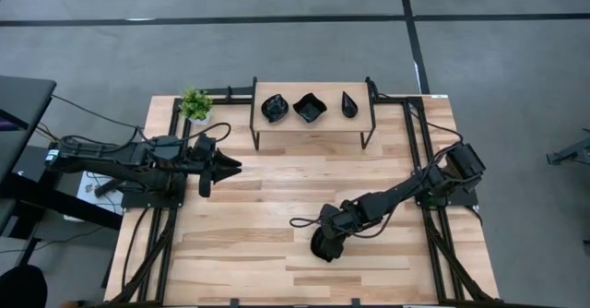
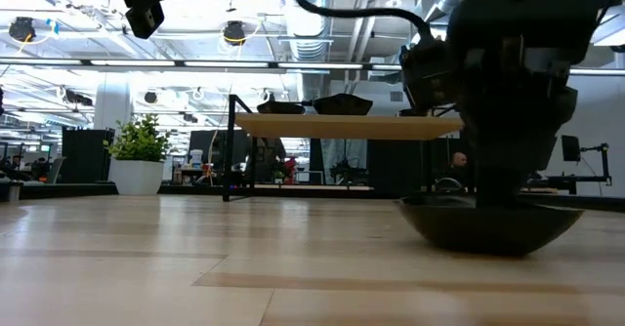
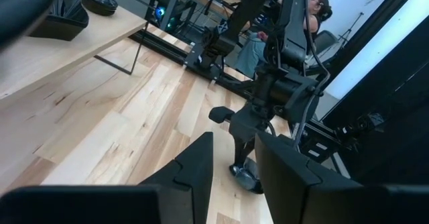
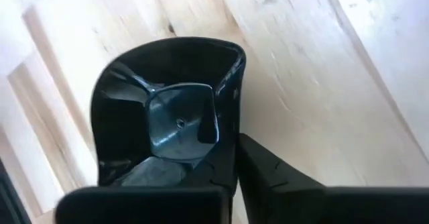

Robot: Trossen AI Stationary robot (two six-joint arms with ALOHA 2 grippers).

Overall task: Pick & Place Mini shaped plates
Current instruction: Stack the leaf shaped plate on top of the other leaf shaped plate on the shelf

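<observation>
**Right pincer clamped on the rim of a black dish**

Dish rim between my right fingers: that is where things stand. My right gripper (image 4: 234,177) reaches straight down at the near middle of the table (image 1: 277,216), and its two fingers are closed on the wall of a glossy black dish (image 4: 167,110), one finger inside the rim and one outside. From the wrist I see the dish's flat square floor and its wavy upright edge. The level camera shows the same dish (image 2: 485,224) sitting flat on the wood, its rounded underside touching the boards, with my right gripper (image 2: 503,184) standing on top of it. From overhead the dish (image 1: 320,243) is mostly hidden under my arm.

Three more black dishes sit in a row on the small raised shelf (image 1: 359,124) at the far edge of the table: a crinkled one (image 1: 274,108) on the left, a wavy square one (image 1: 309,108) in the middle, and a narrow teardrop one (image 1: 349,104) on the right. A small green plant (image 1: 194,104) stands on the table just left of the shelf.

My left gripper (image 1: 229,167) hangs over the left side of the table, well apart from every dish, its fingers (image 3: 194,174) parted with nothing between them.
</observation>
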